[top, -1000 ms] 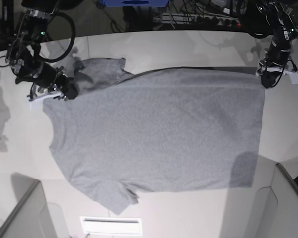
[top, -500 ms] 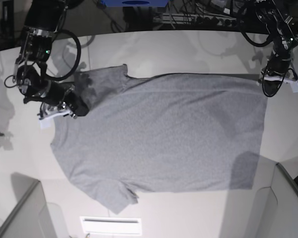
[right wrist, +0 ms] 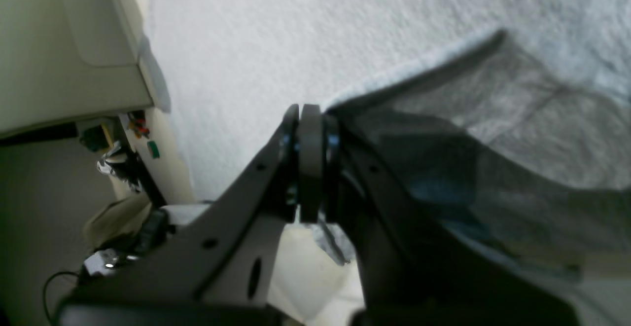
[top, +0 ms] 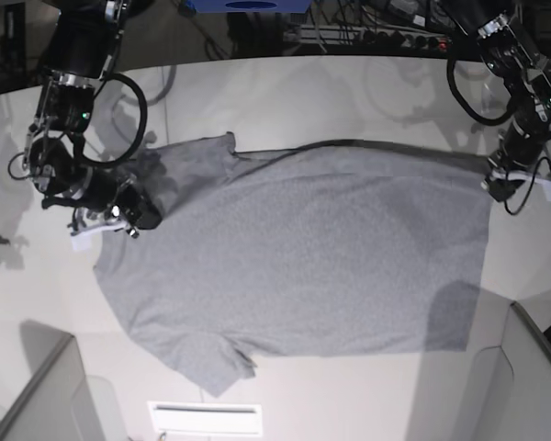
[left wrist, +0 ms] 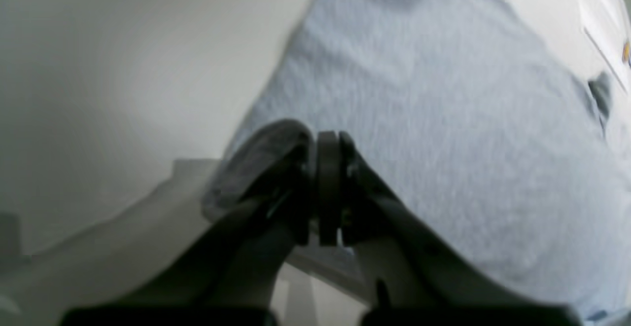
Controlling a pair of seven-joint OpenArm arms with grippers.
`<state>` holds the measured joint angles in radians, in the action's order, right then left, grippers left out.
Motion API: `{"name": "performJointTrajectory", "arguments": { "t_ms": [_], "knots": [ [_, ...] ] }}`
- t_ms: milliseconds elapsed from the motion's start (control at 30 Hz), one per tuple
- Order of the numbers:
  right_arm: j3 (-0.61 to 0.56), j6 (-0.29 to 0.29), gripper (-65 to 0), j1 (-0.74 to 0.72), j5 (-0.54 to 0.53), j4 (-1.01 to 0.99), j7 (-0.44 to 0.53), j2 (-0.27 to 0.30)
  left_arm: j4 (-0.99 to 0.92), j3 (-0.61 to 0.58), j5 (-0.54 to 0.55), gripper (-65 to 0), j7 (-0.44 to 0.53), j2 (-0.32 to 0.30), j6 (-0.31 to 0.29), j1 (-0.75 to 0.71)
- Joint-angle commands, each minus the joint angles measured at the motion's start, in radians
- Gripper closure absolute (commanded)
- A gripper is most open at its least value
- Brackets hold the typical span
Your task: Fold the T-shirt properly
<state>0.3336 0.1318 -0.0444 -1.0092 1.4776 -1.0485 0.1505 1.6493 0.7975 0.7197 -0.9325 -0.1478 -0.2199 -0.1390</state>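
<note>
On the white table (top: 331,92), the T-shirt (top: 303,257) lay spread nearly flat, plain grey side up, hem toward the base view's right and sleeves toward its left; no lettering showed. The near sleeve (top: 222,367) lay flat and slightly rumpled at its edge, while the far sleeve (top: 188,152) sat partly raised beside the right arm.

The right gripper (right wrist: 310,163) had its jaws pressed together on a fold of cloth at the shoulder, the fabric draping dark over one finger in the wrist view. The left gripper (left wrist: 328,188) was likewise clamped on the far hem corner, cloth bunched beside one finger.

Judged from this, the step in hand was the first lengthwise fold, with the far edge pinched at both ends. The next move would call for opening both grippers and letting go of the edge at both ends, leaving the shirt spread out on the table.
</note>
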Motion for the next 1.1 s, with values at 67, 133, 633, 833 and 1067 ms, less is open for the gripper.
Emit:
{"name": "performJointTrajectory", "arguments": {
  "t_ms": [67, 133, 633, 833, 1067],
  "knots": [
    [0.000, -0.007, 0.0, -0.039, -0.026, 0.001, 0.023, 0.011, -0.028, 0.001, 0.016, 0.0, 0.013, -0.013, 0.046, 0.037],
    [0.000, -0.007, 0.0, -0.044, -0.024, -0.002, 0.041, 0.011, -0.048, -0.003, 0.016, 0.0, 0.011, -0.029, 0.070, 0.055],
    [-0.001, -0.008, 0.0, -0.113, 0.076, -0.144, 0.098, 0.011, -0.235, -0.017, 0.016, 0.0, 0.013, -0.075, 0.075, 0.195],
    [0.000, -0.011, 0.0, -0.114, 0.088, -0.144, 0.104, 0.008, -0.280, -0.140, 0.016, 0.0, 0.017, -0.112, 0.075, 0.195],
    [0.000, -0.013, -5.3, -0.134, 0.088, -0.142, 0.104, 0.008, -0.289, -0.158, 0.016, 0.0, 0.013, -0.125, 0.075, 0.213]
  ]
}}
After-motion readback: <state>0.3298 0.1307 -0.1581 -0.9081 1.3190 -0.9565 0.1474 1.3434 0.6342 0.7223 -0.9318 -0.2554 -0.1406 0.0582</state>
